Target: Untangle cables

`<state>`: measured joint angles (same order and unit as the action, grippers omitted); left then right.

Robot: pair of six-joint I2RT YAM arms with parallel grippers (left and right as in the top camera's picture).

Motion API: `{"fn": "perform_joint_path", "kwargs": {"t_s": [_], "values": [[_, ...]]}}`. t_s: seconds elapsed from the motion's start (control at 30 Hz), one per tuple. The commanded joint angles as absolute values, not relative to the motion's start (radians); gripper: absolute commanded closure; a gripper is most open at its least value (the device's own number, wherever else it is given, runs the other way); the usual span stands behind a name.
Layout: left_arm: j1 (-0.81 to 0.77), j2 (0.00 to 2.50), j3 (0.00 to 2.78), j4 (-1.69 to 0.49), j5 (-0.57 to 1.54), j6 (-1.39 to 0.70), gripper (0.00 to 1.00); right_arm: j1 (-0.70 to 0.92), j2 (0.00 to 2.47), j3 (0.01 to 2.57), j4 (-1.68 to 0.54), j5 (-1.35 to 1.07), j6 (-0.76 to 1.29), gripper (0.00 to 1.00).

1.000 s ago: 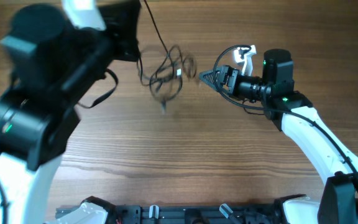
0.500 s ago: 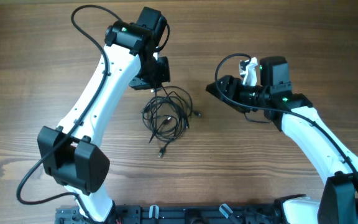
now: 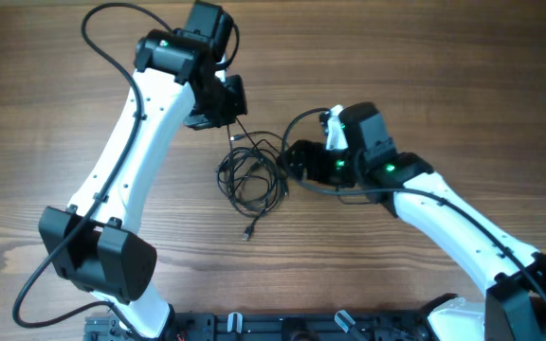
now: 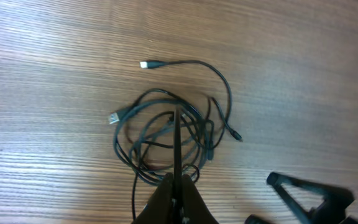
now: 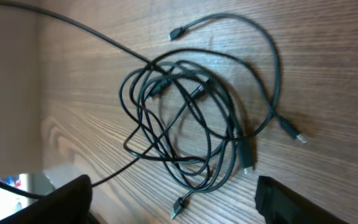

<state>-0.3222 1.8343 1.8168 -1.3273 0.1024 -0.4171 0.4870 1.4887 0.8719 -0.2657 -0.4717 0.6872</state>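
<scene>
beside right gripper (image 3: 290,159), tangled cables (image 3: 252,176)

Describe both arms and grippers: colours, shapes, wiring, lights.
The left arm and right arm have white tubular links, bulky black joints with green indicator lights, and looping black wires. The left gripper and right gripper are black with tapered, pointed fingers.

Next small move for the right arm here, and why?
Probably ease the open right hand onto a loop of the tangled thin black cables and shut it: the left hand pinches one strand, so a second grip lets the arms pull apart.
</scene>
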Motion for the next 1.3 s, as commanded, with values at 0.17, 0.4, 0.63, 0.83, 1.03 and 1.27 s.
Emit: {"fn": "perform_joint_path", "kwargs": {"t_s": [0.17, 0.4, 0.63, 0.83, 1.03, 1.27], "values": [[-0.239, 1.812, 1.825, -1.379, 0.075, -0.372, 0.0, 0.55, 1.5, 0.875, -0.282, -0.27, 0.733, 0.0], [-0.105, 1.813, 1.79, -1.324, -0.005, -0.462, 0.0, 0.544, 1.5, 0.882, -0.293, -0.392, 0.545, 0.29], [-0.002, 1.813, 1.575, -1.081, 0.193, -0.426, 0.19, 0.544, 1.5, 0.978, -0.34, -0.466, 0.475, 0.96], [-0.004, 1.814, 1.363, -0.818, 0.401, -0.392, 0.96, 0.544, 1.5, 0.983, -0.238, -0.432, 0.473, 0.95], [-0.008, 1.82, 1.223, -0.686, 0.456, -0.393, 0.74, 0.544, 1.501, 0.969, -0.214, -0.353, 0.626, 0.61], [-0.044, 1.82, 1.137, -0.638, 0.456, -0.405, 0.59, 0.547, 1.62, 0.96, -0.108, -0.409, 0.738, 0.36]]}}
